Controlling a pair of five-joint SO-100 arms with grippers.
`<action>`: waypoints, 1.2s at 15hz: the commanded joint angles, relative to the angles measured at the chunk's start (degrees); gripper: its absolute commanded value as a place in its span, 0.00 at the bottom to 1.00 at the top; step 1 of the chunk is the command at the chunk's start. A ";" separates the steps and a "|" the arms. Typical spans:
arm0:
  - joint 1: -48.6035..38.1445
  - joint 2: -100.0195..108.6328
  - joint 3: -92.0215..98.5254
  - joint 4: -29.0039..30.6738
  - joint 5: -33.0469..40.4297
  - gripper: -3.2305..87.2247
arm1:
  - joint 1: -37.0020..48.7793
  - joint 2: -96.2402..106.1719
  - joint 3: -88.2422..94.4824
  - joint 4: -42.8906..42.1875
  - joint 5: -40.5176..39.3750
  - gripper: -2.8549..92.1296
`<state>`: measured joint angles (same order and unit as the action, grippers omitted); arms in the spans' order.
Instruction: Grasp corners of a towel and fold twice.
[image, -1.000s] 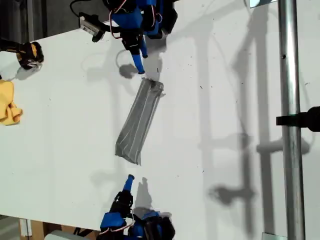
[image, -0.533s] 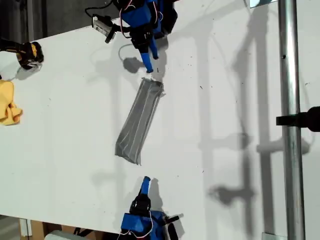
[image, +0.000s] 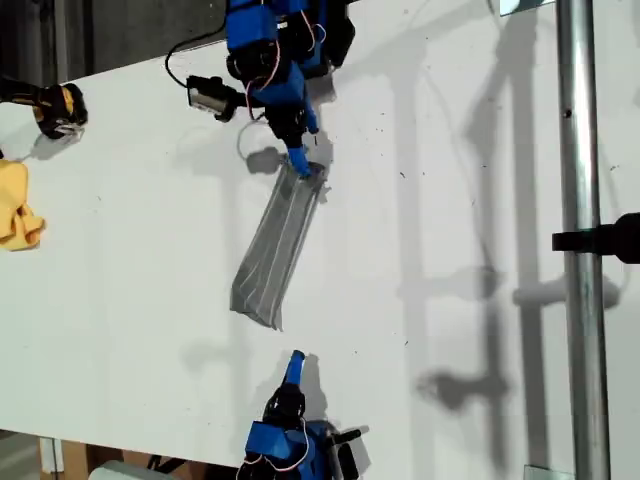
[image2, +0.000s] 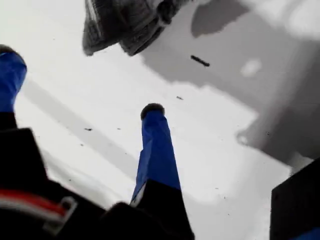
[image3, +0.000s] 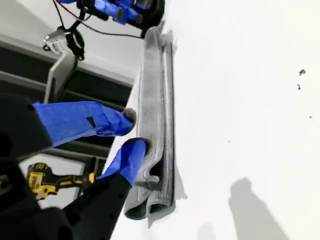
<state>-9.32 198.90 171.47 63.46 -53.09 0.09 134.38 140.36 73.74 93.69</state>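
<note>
Update: my first hand has come down in the last half second. It was hanging just off the far end of the towel (image: 278, 245) and is now at that end, toward the top of the exterior view. In its wrist view, my second hand (image3: 132, 131) has its jaws a little apart, one fingertip (image3: 137, 147) in front of the towel's (image3: 159, 100) rolled edge and the other just above it. It isn't clamped yet

My second hand swung in under the near end a moment earlier and has barely moved since. My first hand is spread wide and empty (image2: 79, 80); the towel end (image2: 125, 20) is ahead of it, with bare counter (image: 450, 200) between

The towel hasn't shifted. It's a long narrow strip lying diagonally mid-counter, so it already looks folded lengthwise

My read: the far end is about to be pinched. The near end needs the second hand to advance before either can lift. Risk: pinching only the top layer of that rolled edge
</note>
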 joint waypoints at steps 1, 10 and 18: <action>0.62 0.44 -1.05 0.62 -1.05 0.11 | 3.69 -15.91 -6.94 -4.39 -1.76 0.50; 0.26 0.44 -1.49 3.34 -0.70 0.11 | 15.91 -38.94 -17.67 -7.21 -8.17 0.51; -0.26 0.44 -1.67 3.78 0.18 0.11 | 19.69 -45.26 -21.80 -14.33 -12.22 0.08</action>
<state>-9.32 198.90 171.47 67.15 -53.26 19.34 89.82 120.32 59.50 82.09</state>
